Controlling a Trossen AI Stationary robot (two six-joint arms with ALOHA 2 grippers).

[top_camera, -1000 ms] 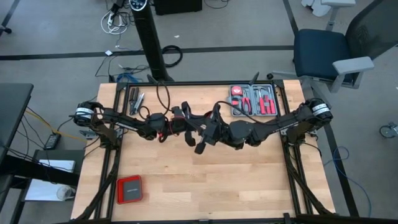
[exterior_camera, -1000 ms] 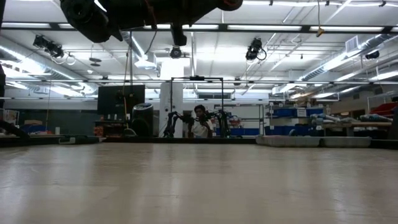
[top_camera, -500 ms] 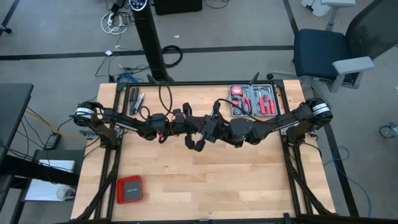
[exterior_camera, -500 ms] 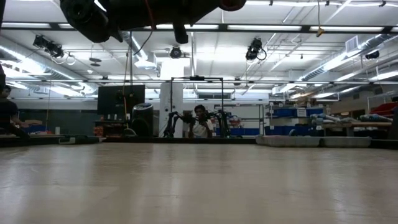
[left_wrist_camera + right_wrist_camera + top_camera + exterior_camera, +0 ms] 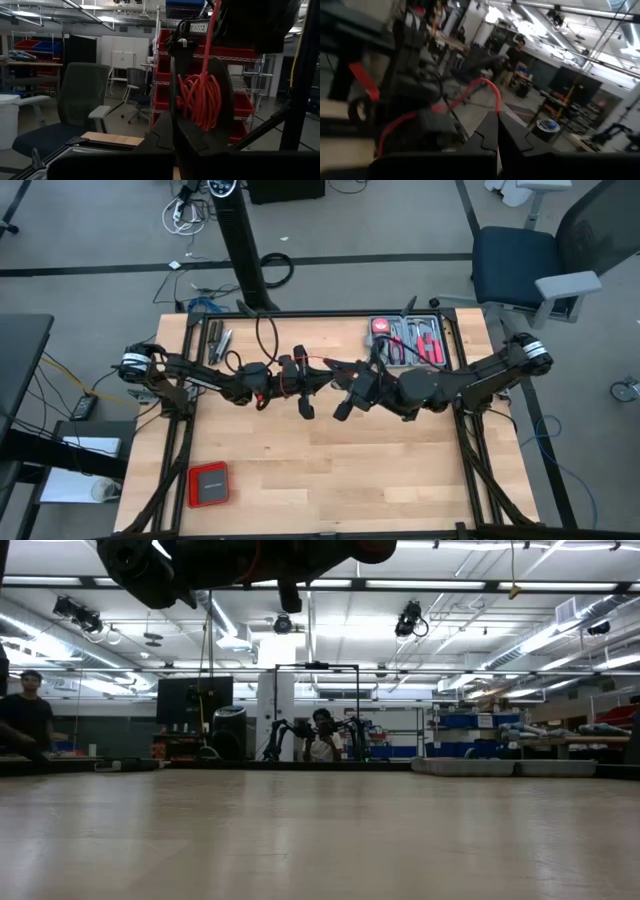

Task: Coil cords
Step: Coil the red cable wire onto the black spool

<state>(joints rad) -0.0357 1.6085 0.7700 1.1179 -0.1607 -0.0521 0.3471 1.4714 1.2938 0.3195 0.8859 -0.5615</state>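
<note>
The thin red cord [image 5: 322, 362] runs as one strand between my two grippers, high above the table's middle. Part of it is a small coil [image 5: 200, 100] just past the fingertips of my left gripper [image 5: 175, 117], which is shut [image 5: 300, 380]. My right gripper [image 5: 497, 116] is shut on the strand to the right of it [image 5: 347, 383]. From there the strand [image 5: 490, 86] arcs back toward the left arm. In the low view only the arms' dark undersides [image 5: 230, 560] show, at the top. My left gripper is shut at the red coil, whose loops [image 5: 192, 102] hang beside its fingertips, clear of the table. The fingers hide the place of contact, so which loops they have cannot be told. My right gripper pinches the single strand [image 5: 496, 107] between its two fingertips, coming level from the table's right. The strand is lifted clear and curves away toward the left gripper.
A grey tool tray [image 5: 405, 340] with red-handled tools stands at the far right. A flat red box [image 5: 208, 483] lies near left, hand tools [image 5: 218, 342] far left. A black cable loop [image 5: 265, 330] rises behind the left arm. People [image 5: 322, 735] are in the room beyond.
My right gripper has gone toward the table's right edge and somewhat up, rolling a little, still shut on the cord. The strand between the two grippers has been drawn out longer. The left gripper has stayed where it was.
</note>
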